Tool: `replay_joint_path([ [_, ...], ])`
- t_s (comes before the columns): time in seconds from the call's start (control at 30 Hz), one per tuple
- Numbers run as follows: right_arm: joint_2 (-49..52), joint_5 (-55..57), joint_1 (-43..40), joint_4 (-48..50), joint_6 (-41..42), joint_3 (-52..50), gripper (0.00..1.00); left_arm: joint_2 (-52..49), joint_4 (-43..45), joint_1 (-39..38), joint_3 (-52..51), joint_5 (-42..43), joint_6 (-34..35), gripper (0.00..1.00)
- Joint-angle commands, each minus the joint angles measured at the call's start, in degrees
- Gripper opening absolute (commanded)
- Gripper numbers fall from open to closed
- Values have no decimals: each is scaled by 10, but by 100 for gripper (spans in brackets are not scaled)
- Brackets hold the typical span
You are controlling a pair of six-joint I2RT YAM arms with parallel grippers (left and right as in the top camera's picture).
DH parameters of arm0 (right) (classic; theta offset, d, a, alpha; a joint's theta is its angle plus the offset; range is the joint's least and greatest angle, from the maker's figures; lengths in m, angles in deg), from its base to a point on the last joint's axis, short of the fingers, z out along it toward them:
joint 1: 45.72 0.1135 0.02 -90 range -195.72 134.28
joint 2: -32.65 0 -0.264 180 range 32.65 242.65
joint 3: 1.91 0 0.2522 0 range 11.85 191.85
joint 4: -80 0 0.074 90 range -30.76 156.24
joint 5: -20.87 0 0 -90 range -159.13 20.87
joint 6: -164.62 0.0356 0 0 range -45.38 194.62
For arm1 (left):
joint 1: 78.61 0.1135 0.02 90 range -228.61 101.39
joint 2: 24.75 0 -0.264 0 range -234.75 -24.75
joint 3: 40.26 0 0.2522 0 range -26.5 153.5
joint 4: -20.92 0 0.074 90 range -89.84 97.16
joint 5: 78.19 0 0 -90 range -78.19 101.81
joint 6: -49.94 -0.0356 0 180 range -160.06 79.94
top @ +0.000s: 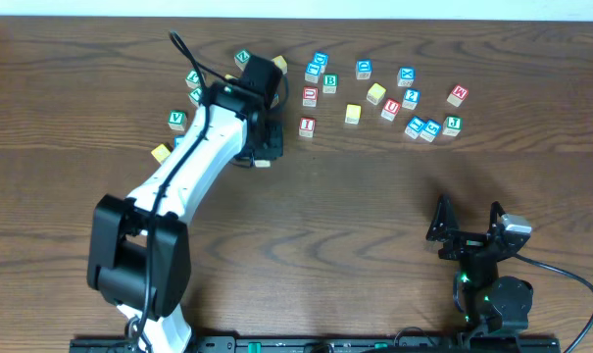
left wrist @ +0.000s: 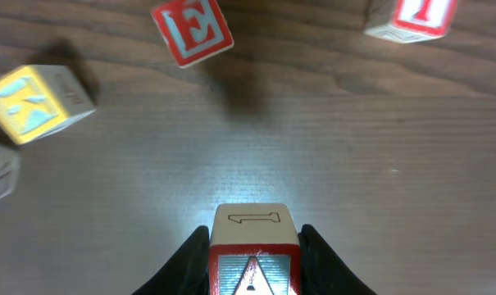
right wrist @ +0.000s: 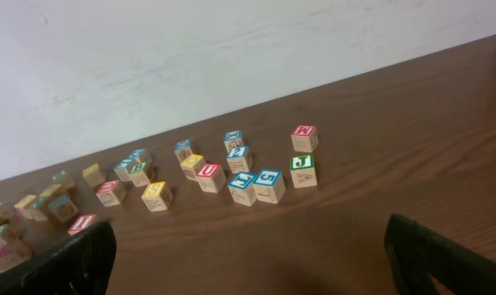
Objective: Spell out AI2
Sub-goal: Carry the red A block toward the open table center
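Note:
My left gripper [left wrist: 254, 239] is shut on a wooden block with a red-framed A face [left wrist: 254, 274], held low over the table. In the overhead view this gripper [top: 260, 153] sits left of the red I block [top: 307, 126], which also shows in the left wrist view [left wrist: 411, 16] ahead to the right. I cannot pick out a 2 block among the blue blocks [top: 422, 127]. My right gripper [top: 469, 227] is open and empty at the near right, its fingers wide apart in the right wrist view [right wrist: 264, 262].
A red E block [left wrist: 192, 31] and a yellow K block [left wrist: 38, 102] lie ahead of the left gripper. Several letter blocks are scattered along the back [top: 374, 93]. Green blocks [top: 176, 120] and a yellow one [top: 160, 152] lie beside the left arm.

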Motion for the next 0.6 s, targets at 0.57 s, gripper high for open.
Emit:
replay_joint_path([
  [0.57,-1,0,-6,-2,-7,-1,99,-54,115,-62,-45,0,-6,27],
])
